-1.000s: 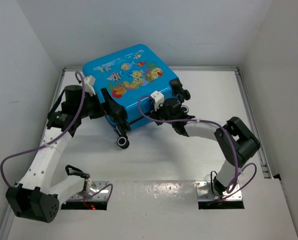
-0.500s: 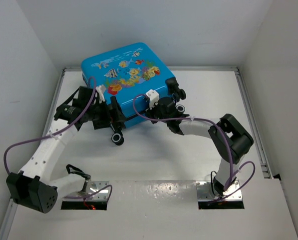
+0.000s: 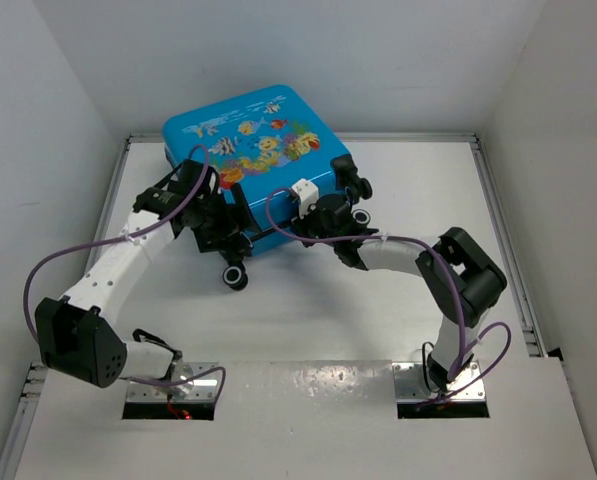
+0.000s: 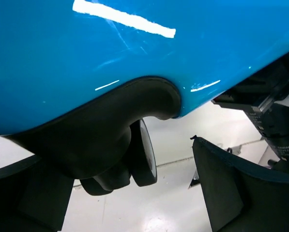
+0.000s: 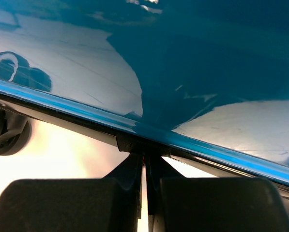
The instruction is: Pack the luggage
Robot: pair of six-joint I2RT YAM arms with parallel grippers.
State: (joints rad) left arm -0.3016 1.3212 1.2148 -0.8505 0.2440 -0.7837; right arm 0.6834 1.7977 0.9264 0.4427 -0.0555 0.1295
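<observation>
Luggage (image 3: 268,130) on table (image 3: 308,320), wheel (image 4: 146,154) facing open left gripper (image 3: 226,230).

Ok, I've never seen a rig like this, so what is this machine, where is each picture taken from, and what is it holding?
These are two white-and-black robot arms bolted at the near edge of a white table. The wide picture looks down from above and behind them; each close-up comes from a camera on one wrist. On the table lies a closed bright-blue hard-shell suitcase with cartoon fish prints. The left arm has its jaws wide open either side of the suitcase's black corner wheel, gripping nothing. The right arm has its jaws shut, tips at the black zipper band on the suitcase's near side; whether they pinch a zip pull is unclear.
</observation>
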